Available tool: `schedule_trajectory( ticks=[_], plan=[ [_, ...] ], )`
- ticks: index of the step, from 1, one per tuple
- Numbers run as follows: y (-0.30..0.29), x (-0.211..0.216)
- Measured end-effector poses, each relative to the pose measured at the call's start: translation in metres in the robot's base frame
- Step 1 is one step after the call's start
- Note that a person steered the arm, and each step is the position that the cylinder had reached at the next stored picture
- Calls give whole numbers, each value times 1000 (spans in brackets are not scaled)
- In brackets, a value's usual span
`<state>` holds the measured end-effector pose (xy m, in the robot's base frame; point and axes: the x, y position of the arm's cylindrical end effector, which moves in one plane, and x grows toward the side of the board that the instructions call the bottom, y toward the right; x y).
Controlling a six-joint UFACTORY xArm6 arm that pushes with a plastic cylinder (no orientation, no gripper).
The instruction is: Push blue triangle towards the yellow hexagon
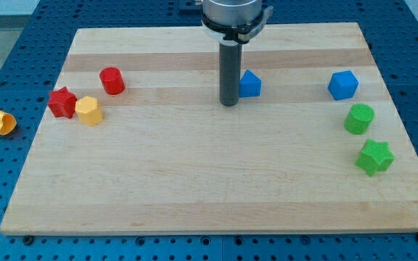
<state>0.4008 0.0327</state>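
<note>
The blue triangle lies on the wooden board near the view's top centre. My tip is at the end of the dark rod, just left of the blue triangle and close against its left side. The yellow hexagon sits far to the view's left, touching a red star on its left.
A red cylinder stands above and right of the yellow hexagon. A blue cube, a green cylinder and a green star are at the view's right. A yellow block lies off the board at the left.
</note>
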Motion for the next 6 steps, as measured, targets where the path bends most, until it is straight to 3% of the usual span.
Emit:
schedule_trajectory(
  ticks=[1, 2, 3, 4, 5, 6],
  plan=[
    [109, 0],
    [125, -32],
    [39, -43],
    [-68, -4],
    [1, 3],
    [-9, 11]
  ],
)
